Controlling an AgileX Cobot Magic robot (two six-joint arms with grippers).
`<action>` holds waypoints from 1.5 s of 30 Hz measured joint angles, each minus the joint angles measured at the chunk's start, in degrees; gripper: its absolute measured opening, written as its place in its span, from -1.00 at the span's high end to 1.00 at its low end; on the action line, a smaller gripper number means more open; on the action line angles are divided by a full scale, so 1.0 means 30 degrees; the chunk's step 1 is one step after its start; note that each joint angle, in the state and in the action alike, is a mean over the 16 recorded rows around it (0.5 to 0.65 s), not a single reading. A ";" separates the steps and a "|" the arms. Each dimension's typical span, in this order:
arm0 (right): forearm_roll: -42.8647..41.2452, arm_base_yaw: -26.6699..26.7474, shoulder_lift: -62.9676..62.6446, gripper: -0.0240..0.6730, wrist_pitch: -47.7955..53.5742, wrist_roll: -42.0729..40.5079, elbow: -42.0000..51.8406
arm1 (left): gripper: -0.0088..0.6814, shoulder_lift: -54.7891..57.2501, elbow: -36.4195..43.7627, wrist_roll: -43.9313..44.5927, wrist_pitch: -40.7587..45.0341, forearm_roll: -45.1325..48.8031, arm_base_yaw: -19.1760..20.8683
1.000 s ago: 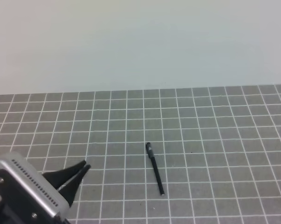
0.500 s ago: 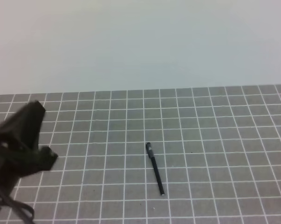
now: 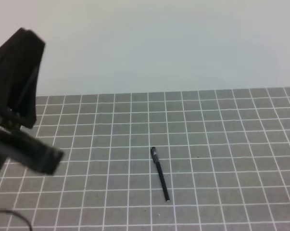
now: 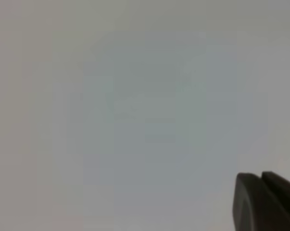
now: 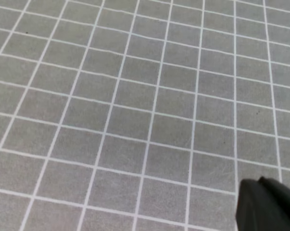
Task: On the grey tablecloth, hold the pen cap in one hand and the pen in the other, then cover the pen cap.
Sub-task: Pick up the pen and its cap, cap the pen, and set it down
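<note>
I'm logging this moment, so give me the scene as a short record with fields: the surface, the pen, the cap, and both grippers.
surface: grey tablecloth with white grid lines
pen: black pen lying flat near the middle of the cloth, nothing touching it
cap: looks already on the pen's far end; too small to be sure
left gripper: shut, holding nothing, raised facing the blank wall
right gripper: shut, holding nothing, over bare cloth

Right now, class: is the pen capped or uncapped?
Capped, it seems: the pen lies flat on the grey tablecloth, with no separate cap visible.
</note>
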 joint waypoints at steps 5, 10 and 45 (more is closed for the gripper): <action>0.0000 0.0000 0.0000 0.92 0.0000 0.0000 0.0000 | 0.97 -0.0902 -0.0179 -0.1919 0.3097 0.3928 0.2806; 0.0000 0.0000 0.0000 0.92 0.0000 0.0000 0.0000 | 0.97 -0.2469 -0.0060 -0.5288 0.7690 0.6468 0.6684; -0.0022 0.0000 0.0000 0.92 0.0000 0.0000 0.0000 | 0.97 -1.4961 1.0306 -0.9706 2.0007 0.9063 1.4049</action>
